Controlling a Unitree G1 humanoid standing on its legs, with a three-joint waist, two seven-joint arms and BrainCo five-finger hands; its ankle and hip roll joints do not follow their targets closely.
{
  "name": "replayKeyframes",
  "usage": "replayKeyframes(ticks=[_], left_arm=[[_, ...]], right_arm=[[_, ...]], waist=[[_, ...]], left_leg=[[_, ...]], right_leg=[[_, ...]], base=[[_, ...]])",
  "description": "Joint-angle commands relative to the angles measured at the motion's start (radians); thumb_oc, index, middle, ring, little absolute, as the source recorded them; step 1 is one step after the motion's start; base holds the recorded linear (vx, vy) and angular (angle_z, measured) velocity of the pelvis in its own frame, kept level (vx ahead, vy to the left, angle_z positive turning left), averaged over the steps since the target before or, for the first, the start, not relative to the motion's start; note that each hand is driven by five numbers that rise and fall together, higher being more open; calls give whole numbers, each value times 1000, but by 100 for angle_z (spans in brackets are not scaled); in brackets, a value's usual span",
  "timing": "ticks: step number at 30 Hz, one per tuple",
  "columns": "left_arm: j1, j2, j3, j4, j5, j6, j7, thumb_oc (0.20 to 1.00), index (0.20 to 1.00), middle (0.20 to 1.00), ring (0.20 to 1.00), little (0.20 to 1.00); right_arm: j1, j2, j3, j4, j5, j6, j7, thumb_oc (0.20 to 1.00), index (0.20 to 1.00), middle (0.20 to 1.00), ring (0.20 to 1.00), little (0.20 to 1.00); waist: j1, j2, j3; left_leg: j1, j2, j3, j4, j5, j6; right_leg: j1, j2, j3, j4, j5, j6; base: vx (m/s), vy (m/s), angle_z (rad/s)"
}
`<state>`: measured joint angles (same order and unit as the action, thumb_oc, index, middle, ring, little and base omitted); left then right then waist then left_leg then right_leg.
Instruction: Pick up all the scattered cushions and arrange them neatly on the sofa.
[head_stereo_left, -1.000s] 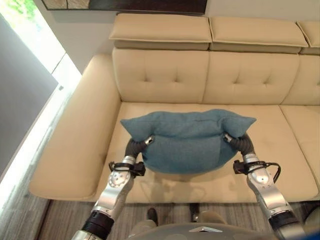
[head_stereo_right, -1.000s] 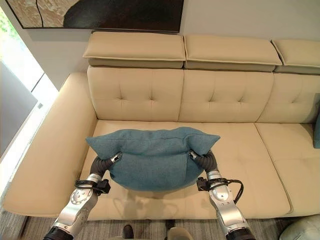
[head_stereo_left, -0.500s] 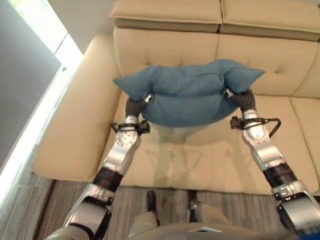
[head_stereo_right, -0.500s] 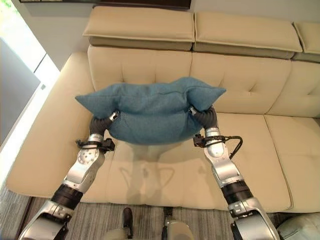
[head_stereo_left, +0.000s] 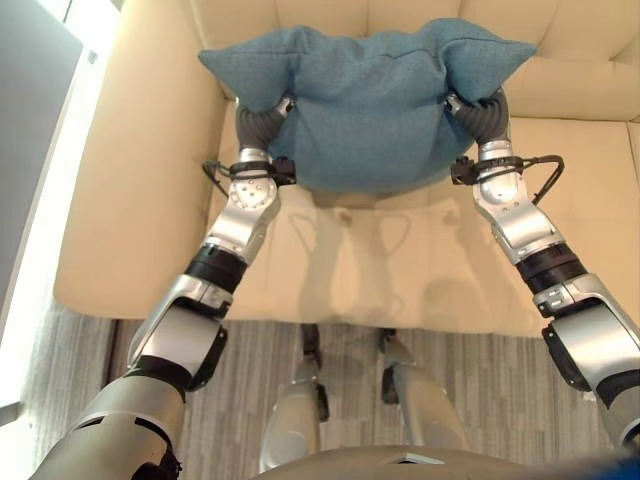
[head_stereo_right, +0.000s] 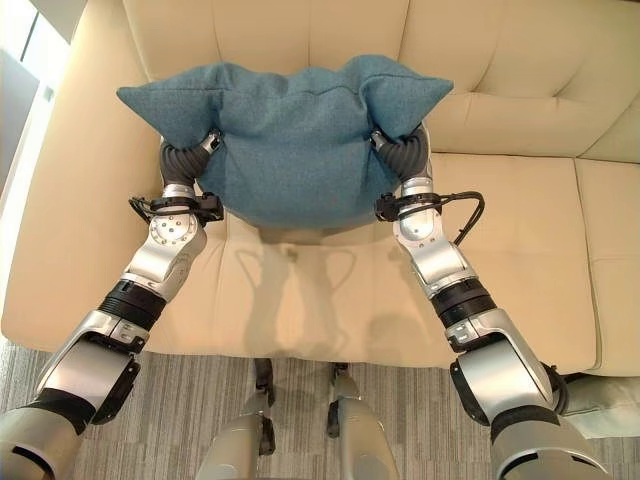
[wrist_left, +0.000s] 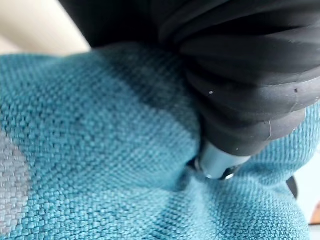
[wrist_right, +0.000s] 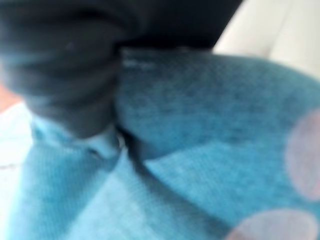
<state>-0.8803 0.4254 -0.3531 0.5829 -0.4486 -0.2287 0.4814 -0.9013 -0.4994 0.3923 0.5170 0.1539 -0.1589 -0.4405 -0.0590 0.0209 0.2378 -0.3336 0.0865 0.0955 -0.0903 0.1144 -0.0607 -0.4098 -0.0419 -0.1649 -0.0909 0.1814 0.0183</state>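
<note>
the blue cushion, clamped at its sides by the left robot hand and right robot hand, is now carried further over the sofa seat toward the backrest, so placement is judged near.

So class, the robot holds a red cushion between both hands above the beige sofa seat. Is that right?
Not quite: the cushion is blue, not red, as the left eye view shows. The rest stands: the left hand and right hand hold it above the beige sofa seat.
</note>
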Motion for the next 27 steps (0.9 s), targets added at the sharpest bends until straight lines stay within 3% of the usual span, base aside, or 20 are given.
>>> replayKeyframes(ticks=[1, 9, 10, 11, 12, 13, 14, 19, 27], left_arm=[[-187, -2, -69, -35, 32, -121, -23, 200, 200, 200, 200, 200], [-339, 37, -118, 147, 34, -95, -21, 200, 200, 200, 200, 200], [-391, 39, -136, 194, 33, -89, -16, 846, 846, 846, 846, 846], [-417, 43, -150, 214, 42, -86, -13, 1000, 1000, 1000, 1000, 1000], [-447, 42, -162, 243, 41, -82, -9, 1000, 1000, 1000, 1000, 1000], [-475, 44, -168, 266, 33, -83, -8, 1000, 1000, 1000, 1000, 1000], [-513, 50, -178, 298, 27, -80, 2, 1000, 1000, 1000, 1000, 1000], [-617, 81, -182, 388, 3, -63, 57, 1000, 1000, 1000, 1000, 1000], [-615, 172, -135, 425, -57, -64, 78, 1000, 1000, 1000, 1000, 1000]], right_arm=[[-157, 43, 61, -31, -25, -86, 16, 200, 200, 200, 200, 200], [-293, 36, 124, 176, -15, -60, 12, 200, 200, 200, 200, 200], [-340, 32, 153, 231, -15, -52, 11, 253, 253, 253, 253, 253], [-364, 30, 167, 273, -21, -45, 10, 398, 398, 398, 398, 398], [-390, 34, 173, 309, -14, -42, 3, 605, 605, 605, 605, 605], [-416, 31, 190, 343, -23, -35, 1, 947, 947, 947, 947, 947], [-455, 31, 204, 394, -25, -24, -15, 1000, 1000, 1000, 1000, 1000], [-581, -19, 245, 512, -102, 27, -107, 1000, 1000, 1000, 1000, 1000], [-633, -145, 258, 573, -73, 61, -137, 1000, 1000, 1000, 1000, 1000]], waist=[[17, -32, -50], [18, -26, -44], [16, -23, -37], [15, -23, -36], [17, -21, -35], [16, -20, -35], [18, -21, -35], [24, -18, -34], [22, -13, -41]], left_leg=[[13, -13, -4, 3, -20, -37], [-95, -6, -21, 3, 4, -60], [-118, -6, -26, 3, 12, -67], [-129, -6, -29, 3, 15, -69], [-140, -6, -33, 3, 18, -71], [-150, -6, -36, 3, 20, -73], [-167, -6, -46, 3, 23, -75], [-184, -4, -65, 3, 28, -66], [-152, -10, -57, 3, 20, -62]], right_leg=[[-12, -45, 37, 118, -92, 114], [-91, -36, 38, 63, -53, 123], [-108, -32, 35, 51, -44, 124], [-115, -31, 34, 46, -37, 124], [-123, -30, 35, 40, -31, 126], [-130, -28, 36, 32, -26, 126], [-144, -23, 33, 26, -21, 129], [-172, -16, 48, 26, -20, 125], [-140, -22, 52, 17, -22, 123]], base=[[41, -28, 6], [13, -30, 7], [4, -46, 7], [-9, -45, 3], [0, 0, 0], [8, -37, -2], [0, 0, 0], [8, -17, -4], [2, 4, 0]])
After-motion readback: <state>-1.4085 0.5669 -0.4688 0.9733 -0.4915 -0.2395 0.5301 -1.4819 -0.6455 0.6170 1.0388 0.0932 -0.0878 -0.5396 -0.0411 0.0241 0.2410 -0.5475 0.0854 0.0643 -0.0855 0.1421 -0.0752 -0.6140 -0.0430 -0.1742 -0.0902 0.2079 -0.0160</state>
